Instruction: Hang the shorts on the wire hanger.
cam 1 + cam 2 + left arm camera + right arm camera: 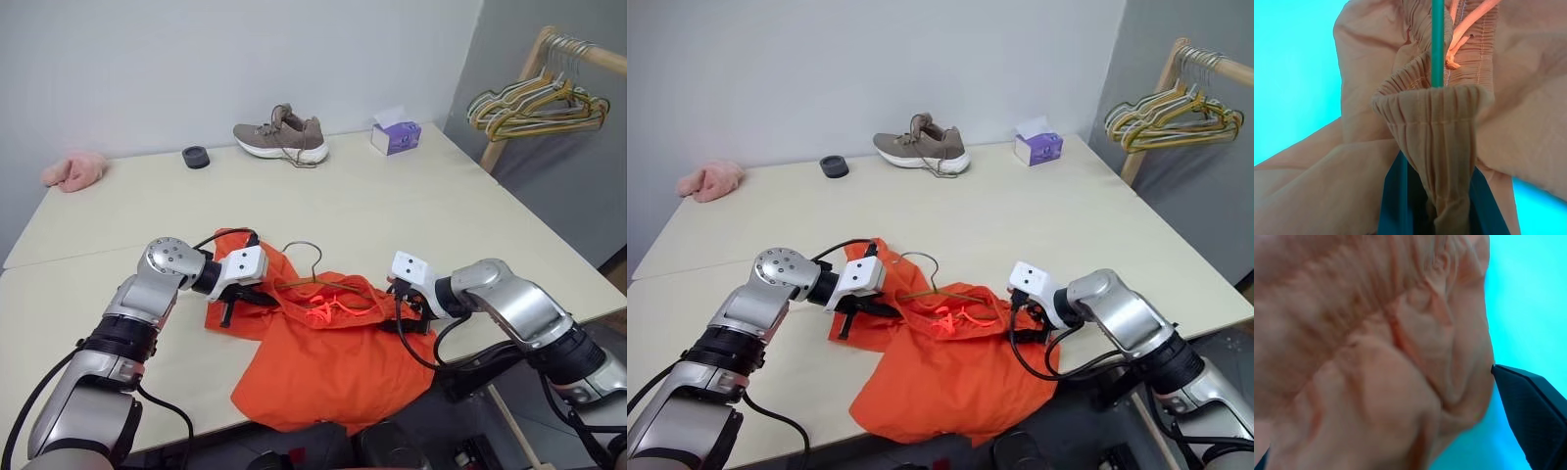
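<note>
Shorts [333,357] lie crumpled at the near edge of the pale surface [392,211], their lower part drooping over that edge. The wire hanger [312,279] rests on the gathered waistband, its hook pointing away toward the far wall, and the bright drawstring [331,310] curls just below its bar.

The left tool [233,302] is pressed together on the waistband at the shorts' left end; the left wrist view shows the gathered elastic pinched between its fingers [1484,205], with the hanger's wire running straight up from that fold.

The right tool [404,315] sits at the shorts' right end with its fingers spread wide; in the right wrist view one finger [1533,406] stands just beside the fabric.

Farther back on the surface are a shoe [281,137], a small black ring [196,157], a tissue box [396,135] and a pink cloth [74,169]. A bunch of hangers [539,106] hangs on a wooden rack at the right.
</note>
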